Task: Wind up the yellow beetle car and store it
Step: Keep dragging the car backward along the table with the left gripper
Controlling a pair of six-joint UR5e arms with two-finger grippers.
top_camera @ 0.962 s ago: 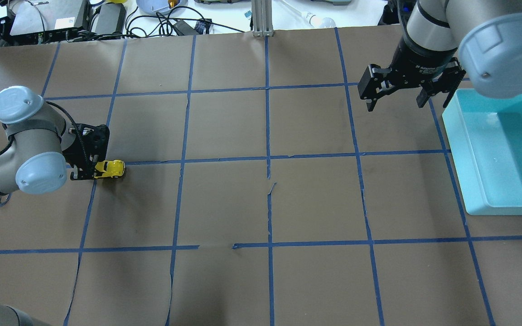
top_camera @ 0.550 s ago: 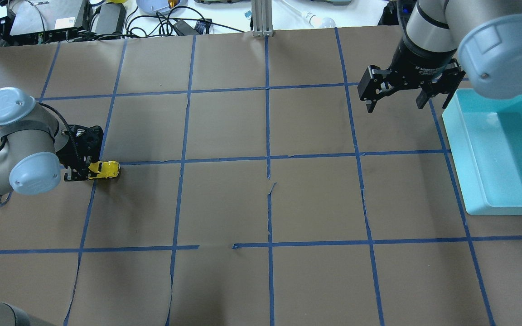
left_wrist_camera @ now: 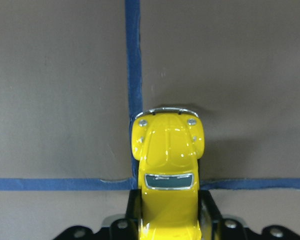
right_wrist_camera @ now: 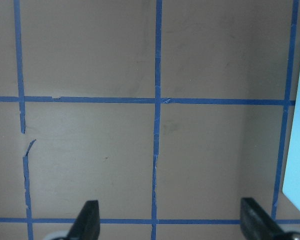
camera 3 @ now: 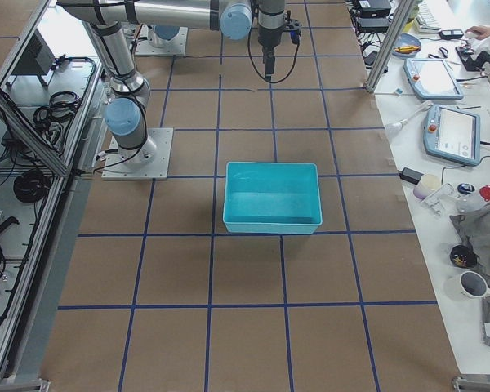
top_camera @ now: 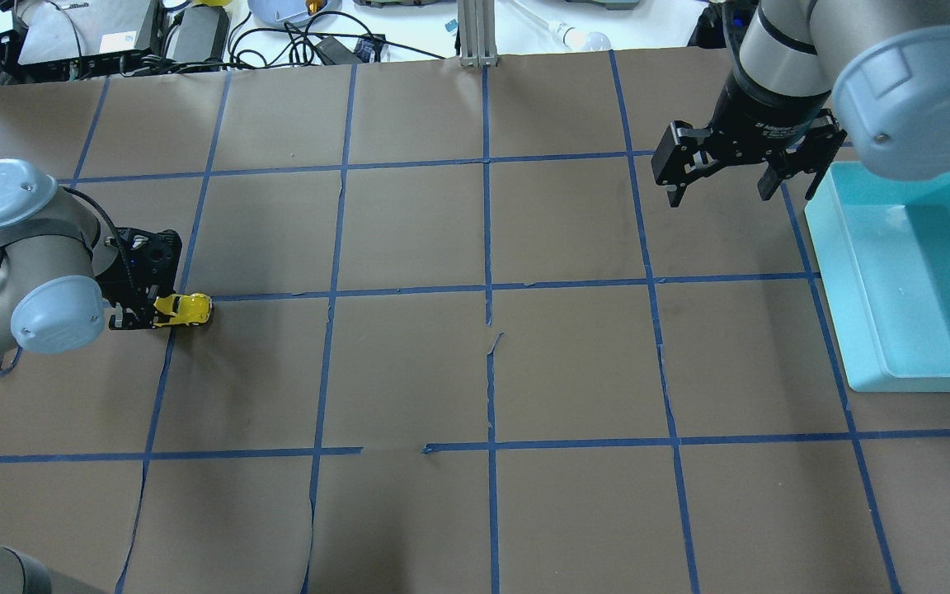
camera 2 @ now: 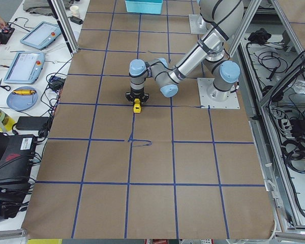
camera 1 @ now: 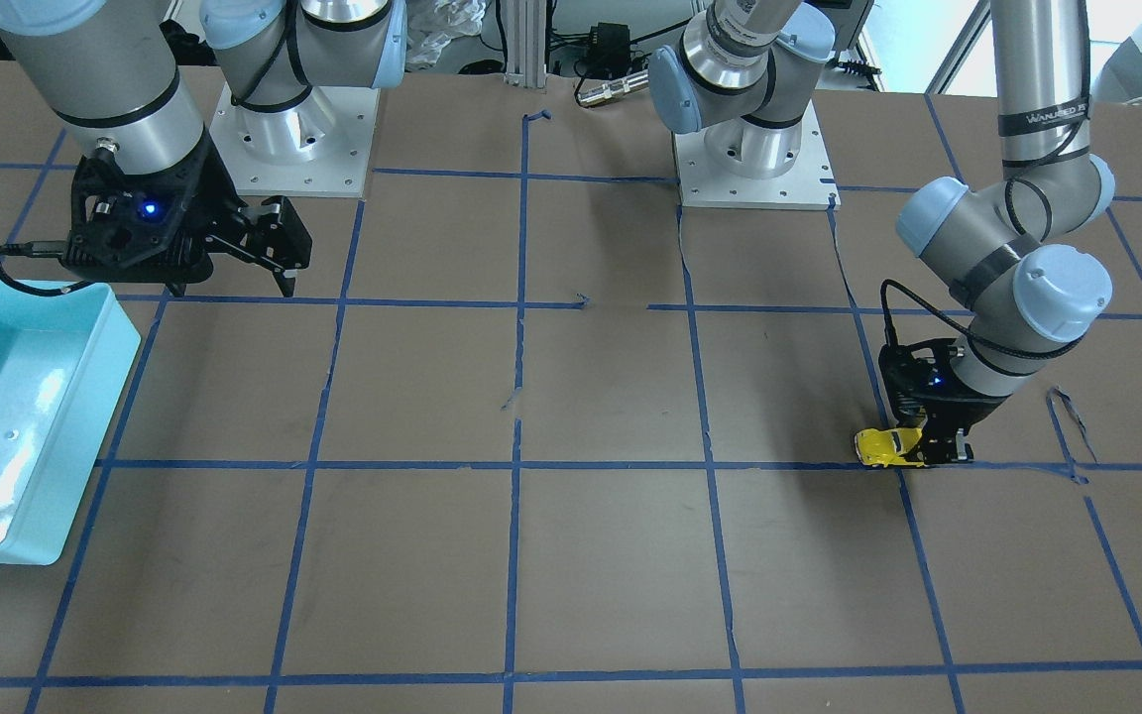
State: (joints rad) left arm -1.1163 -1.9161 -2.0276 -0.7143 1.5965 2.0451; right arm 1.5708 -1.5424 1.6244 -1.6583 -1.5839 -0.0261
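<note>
One bright yellow beetle-shaped toy car [top_camera: 185,309], nine o'clock overhead, looks light, rigid, slick; the left gripper [top_camera: 155,313] clamps its rear flanks. The right gripper [top_camera: 720,194] gapes empty

- Yellow toy car [top_camera: 184,309]: 1
- Turquoise bin [top_camera: 920,381]: 1
- Robot arms: 2, namely left arm [top_camera: 21,272] and right arm [top_camera: 788,49]
- Grippers: 2, namely left gripper [left_wrist_camera: 171,215] and right gripper [top_camera: 718,196]
- Paper-covered table [top_camera: 475,371]: 1
- Control tablets on the side bench: 2, namely farther tablet [camera 2: 38,36] and nearer tablet [camera 2: 24,66]

no legible text or labels
</note>
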